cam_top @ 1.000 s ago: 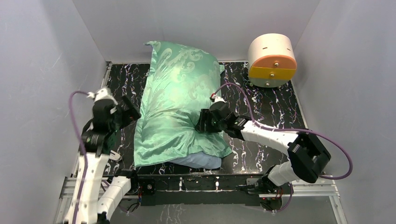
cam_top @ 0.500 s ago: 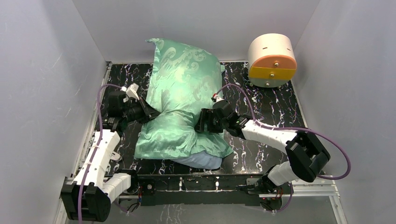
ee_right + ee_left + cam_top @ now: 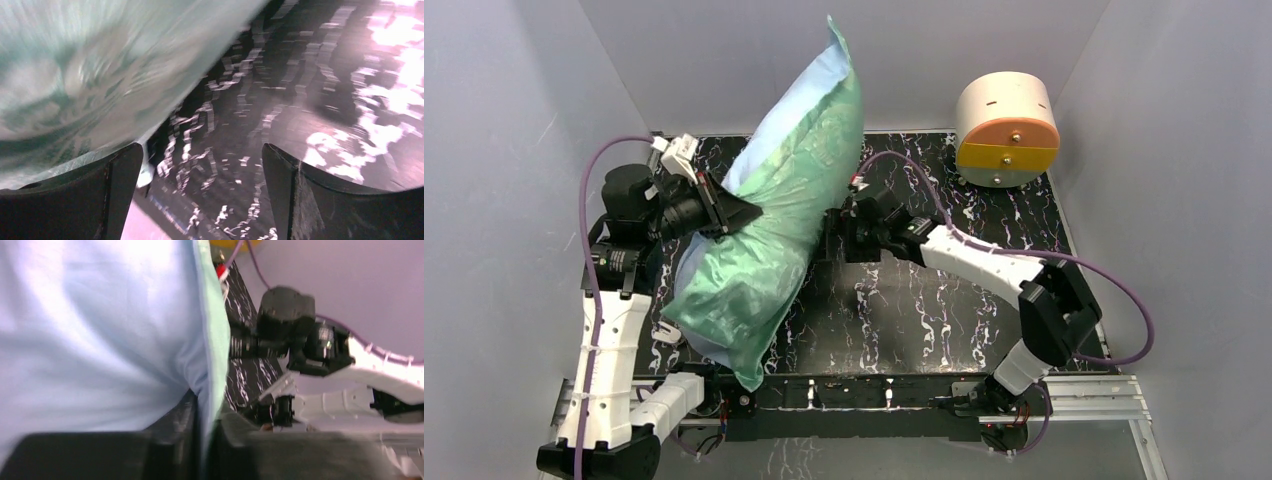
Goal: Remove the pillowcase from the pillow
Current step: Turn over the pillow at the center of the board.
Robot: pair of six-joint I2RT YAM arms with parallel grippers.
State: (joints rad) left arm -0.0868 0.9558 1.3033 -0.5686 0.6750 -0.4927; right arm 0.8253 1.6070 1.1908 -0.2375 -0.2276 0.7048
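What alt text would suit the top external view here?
The left claw is shut on the pillowcase, holding it tilted up on edge over the black marbled table. The right claw stands open beside it; a cream-and-orange drum sits far right.

- pillowcase point(image 3: 764, 250), stuffed and tilted up, runs from the near edge toward the far side over the left half of the surface point(image 3: 924, 320); blocks left-to-right passage.
- left tool point(image 3: 739, 212) clamped on its left edge; narrow gap to left wall point(image 3: 504, 150).
- right tool point(image 3: 830, 237), jaws wide, just right of pillowcase; right arm point(image 3: 984, 265) crosses centre.
- drum point(image 3: 1007, 130) fills far right corner.
- Bare surface open at near centre and right.
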